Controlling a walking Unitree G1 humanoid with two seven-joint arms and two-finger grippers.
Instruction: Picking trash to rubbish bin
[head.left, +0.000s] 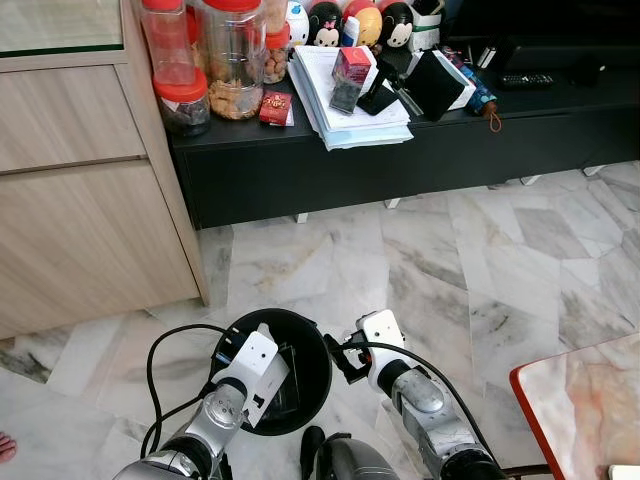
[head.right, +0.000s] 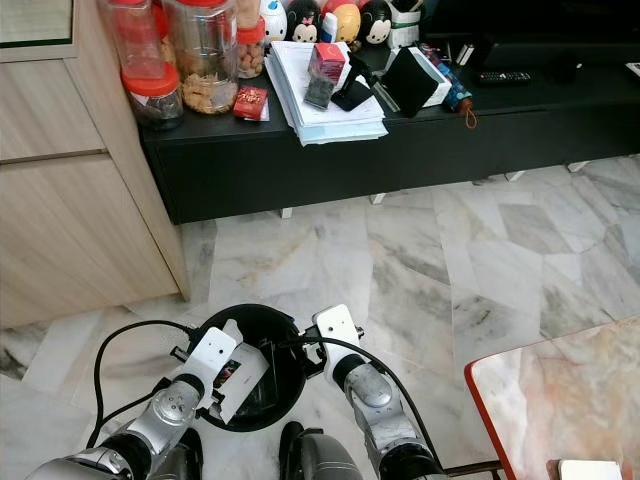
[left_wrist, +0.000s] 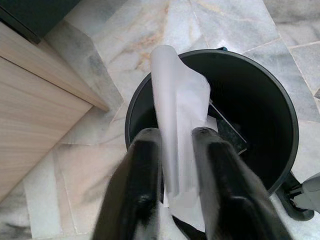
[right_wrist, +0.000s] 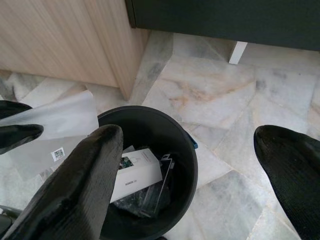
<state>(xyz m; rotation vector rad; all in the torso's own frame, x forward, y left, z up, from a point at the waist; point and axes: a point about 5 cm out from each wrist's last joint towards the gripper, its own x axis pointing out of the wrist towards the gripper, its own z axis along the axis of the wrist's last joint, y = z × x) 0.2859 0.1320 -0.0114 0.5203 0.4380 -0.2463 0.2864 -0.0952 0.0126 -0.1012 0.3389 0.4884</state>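
round black plastic rubbish bin (head.left: 310, 345), on marble floor, part filled with boxes. left end effector (left_wrist: 172, 170) clamps translucent white plastic sheet (left_wrist: 177, 115) over bin's rim. step: drop-off; next calls for release. right end effector (right_wrist: 190, 165), fingers spread, empty, beside bin. black cable (head.left: 160, 345) beside bin, clear of mouth.

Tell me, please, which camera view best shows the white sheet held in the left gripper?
The left wrist view: the white sheet stands pinched between the left gripper fingers, over the black bin. The right wrist view shows its flat face with a small label, beside the bin. Both eye views show it small, partly behind the arm.
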